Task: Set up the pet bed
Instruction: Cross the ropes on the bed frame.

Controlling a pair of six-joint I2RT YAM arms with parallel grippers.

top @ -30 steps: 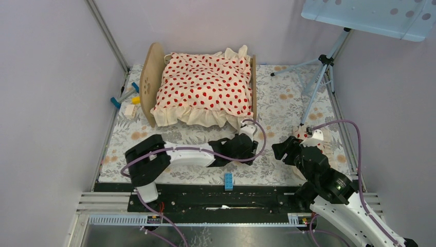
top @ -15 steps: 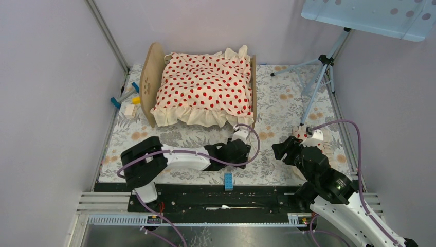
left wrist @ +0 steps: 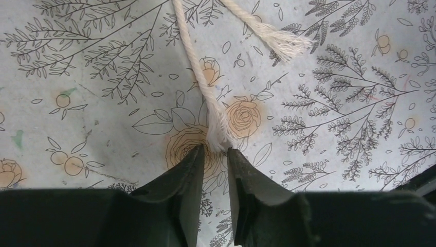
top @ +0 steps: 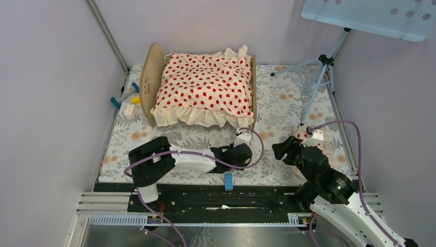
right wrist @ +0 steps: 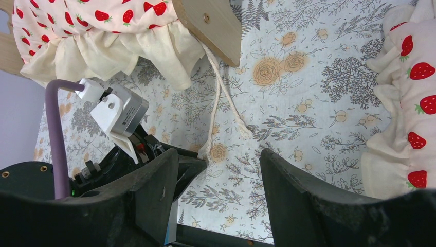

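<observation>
1. The pet bed (top: 150, 77) stands at the far side of the worktop (top: 288, 103), left of centre. Its rounded end board is on the left and its long side faces the arms.
2. A cream blanket (top: 203, 85) with red spots covers the top of the bed. Its ruffle hangs over the near edge, and the mattress is hidden beneath it.
3. Two white cords (right wrist: 218, 98) come from the bed's near right corner and trail onto the flower-printed worktop. One ends in a frayed tuft lying free, apart from both arms.
4. The left arm stretches low across the near part of the worktop, and the left pincer (left wrist: 216, 153) points at the other cord. Its jaws are narrow, with a slim gap showing between them. The frayed end of that cord sits right at the fingertips. I cannot tell whether it is pinched or only touching.
5. The right pincer (right wrist: 218, 154) hangs over the right side of the worktop, near the left pincer. Its jaws are wide and hold nothing.
6. A small ruffled pillow (right wrist: 406, 98) in the same red-spotted cloth lies on the worktop at the right edge of the right wrist view. From above, the right arm hides most of it.
7. A small blue block (top: 228, 180) stands at the near edge between the two arms, and a tripod (top: 321, 67) stands at the far right.
</observation>
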